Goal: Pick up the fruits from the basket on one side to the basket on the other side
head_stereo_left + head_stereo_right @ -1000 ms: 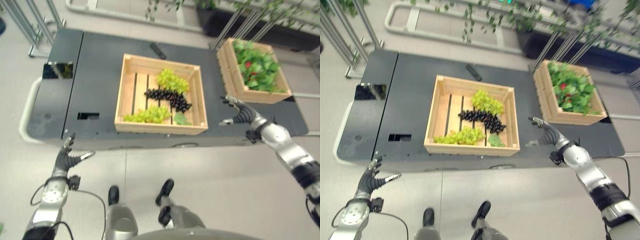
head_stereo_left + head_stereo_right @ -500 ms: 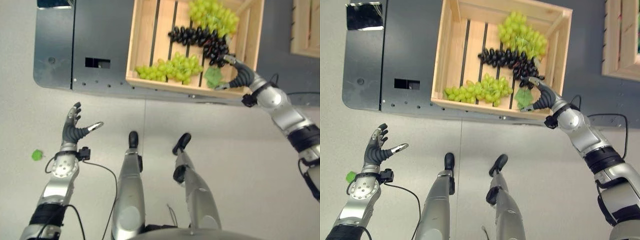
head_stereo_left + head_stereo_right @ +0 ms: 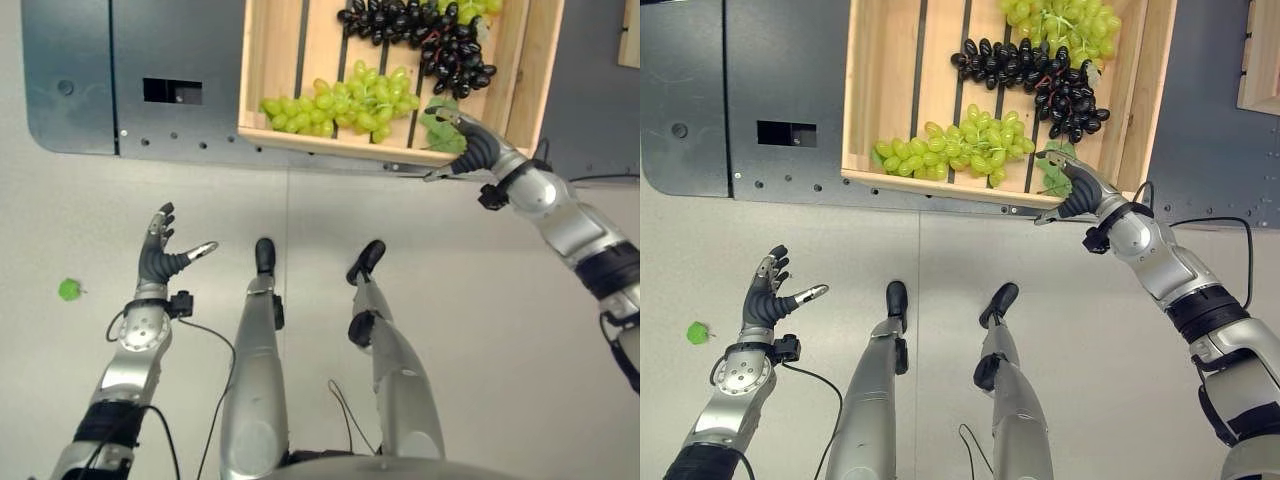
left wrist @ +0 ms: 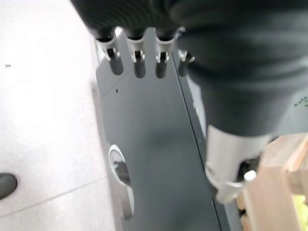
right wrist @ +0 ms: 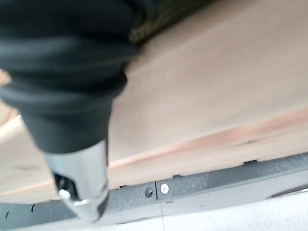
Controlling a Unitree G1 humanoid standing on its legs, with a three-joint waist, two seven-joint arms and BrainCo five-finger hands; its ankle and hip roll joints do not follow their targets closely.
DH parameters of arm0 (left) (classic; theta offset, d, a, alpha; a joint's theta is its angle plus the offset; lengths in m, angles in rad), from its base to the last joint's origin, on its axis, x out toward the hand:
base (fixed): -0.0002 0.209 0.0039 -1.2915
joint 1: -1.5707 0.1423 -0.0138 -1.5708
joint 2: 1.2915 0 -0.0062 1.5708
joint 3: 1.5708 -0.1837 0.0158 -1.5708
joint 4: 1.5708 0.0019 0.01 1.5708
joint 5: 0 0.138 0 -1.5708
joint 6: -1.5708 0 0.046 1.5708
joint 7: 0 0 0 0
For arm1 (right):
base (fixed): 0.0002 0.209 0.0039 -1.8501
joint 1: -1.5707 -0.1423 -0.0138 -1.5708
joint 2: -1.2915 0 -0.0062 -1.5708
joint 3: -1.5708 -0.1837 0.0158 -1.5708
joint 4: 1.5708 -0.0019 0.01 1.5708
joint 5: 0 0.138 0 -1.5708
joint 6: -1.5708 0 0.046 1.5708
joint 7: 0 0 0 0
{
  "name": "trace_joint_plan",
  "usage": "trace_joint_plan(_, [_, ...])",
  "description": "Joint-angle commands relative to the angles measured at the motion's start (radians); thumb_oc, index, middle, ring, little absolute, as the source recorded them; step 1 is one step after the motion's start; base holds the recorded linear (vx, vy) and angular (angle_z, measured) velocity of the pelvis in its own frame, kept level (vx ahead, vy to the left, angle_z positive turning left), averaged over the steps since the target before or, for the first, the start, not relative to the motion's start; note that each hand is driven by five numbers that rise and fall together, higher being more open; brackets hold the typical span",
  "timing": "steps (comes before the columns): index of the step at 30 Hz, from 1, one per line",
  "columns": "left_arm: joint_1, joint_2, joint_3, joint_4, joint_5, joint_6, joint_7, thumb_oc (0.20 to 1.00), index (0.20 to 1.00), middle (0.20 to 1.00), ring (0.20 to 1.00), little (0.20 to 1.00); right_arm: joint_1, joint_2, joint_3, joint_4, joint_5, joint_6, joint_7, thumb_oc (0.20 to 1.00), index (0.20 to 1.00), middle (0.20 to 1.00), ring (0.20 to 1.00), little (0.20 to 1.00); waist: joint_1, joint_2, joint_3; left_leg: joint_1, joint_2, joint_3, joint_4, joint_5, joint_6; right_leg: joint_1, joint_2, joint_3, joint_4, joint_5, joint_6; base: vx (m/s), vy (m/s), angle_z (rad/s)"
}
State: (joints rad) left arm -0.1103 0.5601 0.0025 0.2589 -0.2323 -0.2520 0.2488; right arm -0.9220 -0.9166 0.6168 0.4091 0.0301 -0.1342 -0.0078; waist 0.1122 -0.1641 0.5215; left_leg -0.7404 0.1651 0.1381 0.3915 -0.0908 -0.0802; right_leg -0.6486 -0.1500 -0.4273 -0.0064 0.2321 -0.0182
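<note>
- Nearest the camera, the left robot hand (image 3: 160, 262) hangs over the floor (image 3: 500, 330) at 9 o'clock, fingers spread wide and holding nothing; judged idle, kept clear of the work.
- A small green scrap (image 3: 68, 290) lies on the floor at 9 o'clock, well apart from that hand.
- At 2 o'clock the right robot hand (image 3: 470, 150) reaches to the near rim of the crate (image 3: 258, 90), fingers relaxed and parted, thumb apart, gripping nothing; its tips sit at the green leaf (image 3: 438, 125) in the crate's near corner, likely lining up for a bunch.
- The fruit lies in the crate: green grapes (image 3: 340, 100) along the near slats at 12 o'clock, black grapes (image 3: 430, 40) behind them, and a second green bunch (image 3: 1060, 22) at the far wall.
- The crate rests on a dark desk (image 3: 100, 90), whose near edge shows a row of small holes and a rectangular cut-out (image 3: 172, 91).
- A second wooden crate (image 3: 1262, 60) edges in at 1 o'clock, probably the destination.
</note>
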Motion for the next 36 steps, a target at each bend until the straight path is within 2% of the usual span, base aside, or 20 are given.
trace_joint_plan(1, [0.012,0.029,-0.001,-0.066,-0.040,-0.042,0.024,1.000,1.000,1.000,1.000,1.000,-0.137,-0.015,0.066,0.079,-0.023,0.001,-0.033,1.000,1.000,1.000,1.000,1.000,0.055,-0.038,-0.001,0.026,-0.023,-0.054,-0.151,0.095,-0.042,0.056,-0.127,-0.022,0.107,-0.083,0.219,0.04,-0.001,-0.06])
trace_joint_plan(3, [0.008,0.031,-0.002,-0.067,-0.038,-0.043,0.023,1.000,1.000,1.000,1.000,1.000,-0.155,-0.019,0.086,0.081,-0.018,-0.002,-0.027,1.000,1.000,1.000,1.000,1.000,0.053,-0.041,-0.001,0.023,-0.024,-0.057,-0.149,0.095,-0.041,0.052,-0.125,-0.018,0.106,-0.082,0.218,0.02,0.000,-0.03])
trace_joint_plan(7, [0.026,0.045,0.017,-0.084,-0.038,-0.047,0.015,1.000,1.000,1.000,1.000,1.000,-0.159,-0.092,0.125,-0.049,0.066,-0.016,0.044,1.000,1.000,1.000,1.000,1.000,0.043,-0.073,-0.001,0.032,-0.023,-0.065,-0.161,0.103,-0.046,0.063,-0.118,-0.023,0.097,-0.079,0.219,0.01,-0.008,0.00])
trace_joint_plan(8, [0.026,0.044,0.018,-0.085,-0.038,-0.047,0.015,1.000,1.000,1.000,1.000,1.000,-0.159,-0.093,0.126,-0.051,0.068,-0.014,0.046,1.000,1.000,1.000,1.000,1.000,0.042,-0.073,-0.001,0.032,-0.023,-0.065,-0.162,0.103,-0.046,0.063,-0.118,-0.023,0.097,-0.079,0.219,0.01,-0.015,0.04])
trace_joint_plan(10, [0.051,0.066,0.035,-0.094,-0.024,-0.045,0.006,1.000,1.000,1.000,1.000,1.000,-0.147,-0.188,0.142,-0.187,0.160,-0.032,0.099,1.000,1.000,1.000,1.000,1.000,0.030,-0.106,-0.001,0.053,-0.020,-0.064,-0.170,0.104,-0.050,0.084,-0.114,-0.027,0.088,-0.075,0.221,0.00,-0.021,0.05])
trace_joint_plan(11, [0.052,0.065,0.035,-0.095,-0.024,-0.045,0.005,1.000,1.000,1.000,1.000,1.000,-0.145,-0.190,0.141,-0.190,0.161,-0.031,0.100,1.000,1.000,1.000,1.000,1.000,0.030,-0.105,-0.001,0.054,-0.020,-0.064,-0.170,0.104,-0.050,0.085,-0.113,-0.027,0.087,-0.075,0.221,-0.01,-0.014,0.05])
trace_joint_plan(13, [0.067,0.084,0.042,-0.102,-0.020,-0.046,-0.008,1.000,1.000,1.000,1.000,1.000,-0.157,-0.265,0.168,-0.263,0.206,-0.050,0.128,1.000,1.000,1.000,1.000,1.000,0.027,-0.125,-0.001,0.068,-0.017,-0.062,-0.169,0.101,-0.052,0.102,-0.108,-0.029,0.083,-0.073,0.221,-0.01,-0.021,0.04])
trace_joint_plan(14, [0.076,0.114,0.049,-0.104,-0.013,-0.048,-0.019,1.000,1.000,1.000,1.000,1.000,-0.185,-0.327,0.197,-0.314,0.268,-0.059,0.156,1.000,1.000,1.000,1.000,1.000,0.025,-0.146,-0.001,0.082,-0.012,-0.061,-0.168,0.100,-0.056,0.120,-0.106,-0.033,0.080,-0.071,0.223,-0.01,-0.047,0.06])
trace_joint_plan(16, [0.080,0.123,0.055,-0.111,-0.011,-0.050,-0.022,1.000,1.000,1.000,1.000,1.000,-0.204,-0.355,0.211,-0.331,0.297,-0.064,0.160,1.000,1.000,1.000,1.000,1.000,0.025,-0.153,-0.001,0.089,-0.009,-0.059,-0.168,0.099,-0.058,0.127,-0.104,-0.033,0.076,-0.069,0.223,-0.01,-0.028,0.04])
trace_joint_plan(20, [0.100,0.171,0.071,-0.121,-0.008,-0.052,-0.046,1.000,1.000,1.000,1.000,1.000,-0.303,-0.467,0.287,-0.374,0.422,-0.081,0.189,1.000,1.000,1.000,1.000,1.000,0.026,-0.195,-0.001,0.123,0.002,-0.056,-0.177,0.103,-0.068,0.161,-0.089,-0.040,0.067,-0.069,0.221,-0.01,-0.017,-0.04])
trace_joint_plan(24, [0.102,0.189,0.079,-0.116,-0.008,-0.055,-0.056,1.000,1.000,1.000,1.000,1.000,-0.314,-0.504,0.285,-0.376,0.502,-0.094,0.205,1.000,1.000,1.000,1.000,1.000,0.024,-0.215,-0.001,0.145,0.007,-0.052,-0.187,0.108,-0.073,0.182,-0.079,-0.045,0.061,-0.068,0.222,0.00,-0.001,0.02])
trace_joint_plan(31, [0.105,0.216,0.089,-0.125,-0.012,-0.052,-0.074,1.000,1.000,1.000,1.000,1.000,-0.299,-0.531,0.257,-0.361,0.509,-0.093,0.197,1.000,1.000,1.000,1.000,1.000,0.033,-0.231,-0.001,0.175,0.012,-0.053,-0.196,0.110,-0.075,0.213,-0.072,-0.049,0.056,-0.071,0.221,0.00,-0.003,0.02])
trace_joint_plan(36, [0.098,0.219,0.084,-0.120,-0.020,-0.050,-0.068,1.000,1.000,1.000,1.000,1.000,-0.343,-0.471,0.242,-0.243,0.461,-0.085,0.138,1.000,1.000,1.000,1.000,1.000,0.048,-0.229,-0.001,0.186,0.012,-0.054,-0.199,0.108,-0.072,0.218,-0.068,-0.046,0.056,-0.071,0.221,0.00,0.000,0.00])
